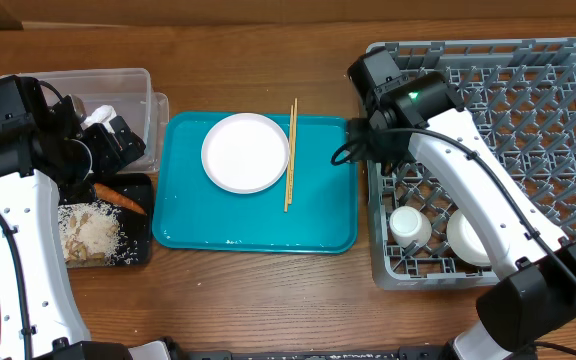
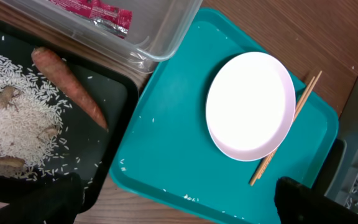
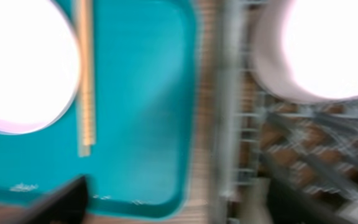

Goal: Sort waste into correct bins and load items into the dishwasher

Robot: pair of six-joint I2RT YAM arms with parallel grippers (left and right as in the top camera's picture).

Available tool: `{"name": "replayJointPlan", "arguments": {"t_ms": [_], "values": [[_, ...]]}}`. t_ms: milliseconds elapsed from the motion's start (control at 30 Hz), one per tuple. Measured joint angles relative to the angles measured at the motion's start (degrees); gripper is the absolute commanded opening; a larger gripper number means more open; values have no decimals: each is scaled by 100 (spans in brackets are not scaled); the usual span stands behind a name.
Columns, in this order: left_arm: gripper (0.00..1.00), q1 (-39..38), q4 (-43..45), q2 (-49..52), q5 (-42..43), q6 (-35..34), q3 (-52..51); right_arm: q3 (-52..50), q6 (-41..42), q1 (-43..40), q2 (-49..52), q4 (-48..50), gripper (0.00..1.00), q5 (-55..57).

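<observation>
**Right gripper**: pincer wide, nothing between the fingers. The wrist view is smeared, yet both dark tips show far apart at its bottom corners. It sits centre-right of the overhead frame, over the seam between teal tray and dish rack.

**Left gripper**: pincer wide and empty, upper left of frame, above the join of clear tub and black tray.

**Racked:** bowl and cup, side by side in the rack's lower-left corner.

**Binned:** carrot and rice in the black tray; wrapper in the tub.

**Outstanding:** plate, upper middle of the teal tray; chopsticks, lying along the plate's right edge, touching it or nearly so.

**Relation to pincer:** the chopsticks lie just left of the right gripper and the plate is further left beyond them. Neither is in contact with the fingers.

**Step in hand (judged):** fetching the chopsticks for the rack.

**Handling note:**
- The sticks are thin, lie flat and sit hard by the plate rim.
- Set the fingers across the pair near mid-length.
- Close on both sticks together so neither rolls free.
- Keep clear of the plate.
- Lift well before crossing right over the rack wall
</observation>
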Motion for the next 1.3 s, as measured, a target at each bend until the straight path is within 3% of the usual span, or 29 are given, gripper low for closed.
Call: {"name": "replayJointPlan", "arguments": {"t_ms": [33, 100, 133, 367, 633, 867, 1067, 1300], "values": [[100, 0, 0, 0, 0, 0, 0, -13, 4, 0, 2, 175, 94, -284], [100, 0, 0, 0, -2, 0, 0, -52, -13, 9, 2, 682, 68, -890], [100, 0, -2, 0, -2, 0, 0, -122, 31, 22, -4, 826, 61, -979], [100, 0, 0, 0, -2, 0, 0, -1104, 57, 501, 24, 2608, 47, -1174], [100, 0, -2, 0, 0, 0, 0, -2031, 396, 979, 81, 4671, 47, 13], [100, 0, -2, 0, 0, 0, 0, -2116, 479, 977, 673, 5890, 47, 463], [100, 0, -2, 0, 0, 0, 0, -2159, 498, 975, 1226, 5980, 40, 321], [100, 0, -2, 0, 0, 0, 0, -2162, 833, 1010, 1228, 5331, 34, -269]]}}
